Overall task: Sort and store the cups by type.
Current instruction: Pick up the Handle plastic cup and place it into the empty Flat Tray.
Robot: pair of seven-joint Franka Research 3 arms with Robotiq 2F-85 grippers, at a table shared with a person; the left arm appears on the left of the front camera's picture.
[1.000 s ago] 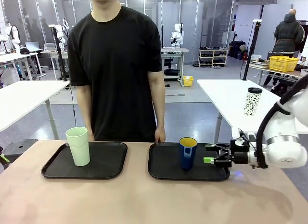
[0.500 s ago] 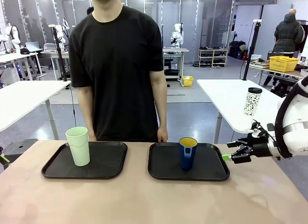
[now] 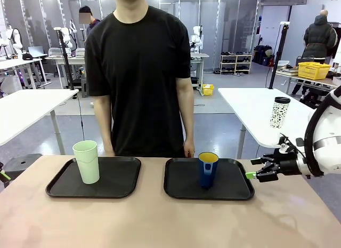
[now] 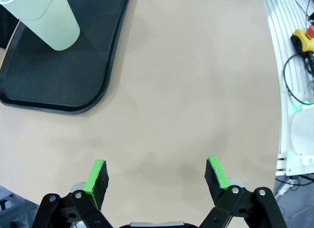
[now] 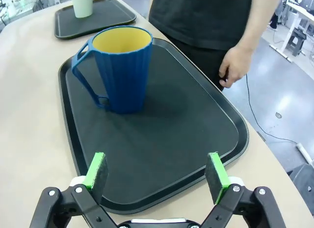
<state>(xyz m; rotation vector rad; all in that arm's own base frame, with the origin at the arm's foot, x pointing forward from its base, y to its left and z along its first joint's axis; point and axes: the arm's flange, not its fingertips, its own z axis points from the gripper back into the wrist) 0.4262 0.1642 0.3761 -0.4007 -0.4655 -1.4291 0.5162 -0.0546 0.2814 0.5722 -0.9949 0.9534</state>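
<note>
Sorting apparently complete: left gripper and right gripper both spread wide and empty, blue mug upright on the right tray, green tumbler alone on the left tray.

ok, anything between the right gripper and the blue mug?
Nothing visible. The right gripper is open at the tray's right end, and only bare tray surface lies between its fingers and the blue mug. The person's hand hangs beyond the far rim.
</note>
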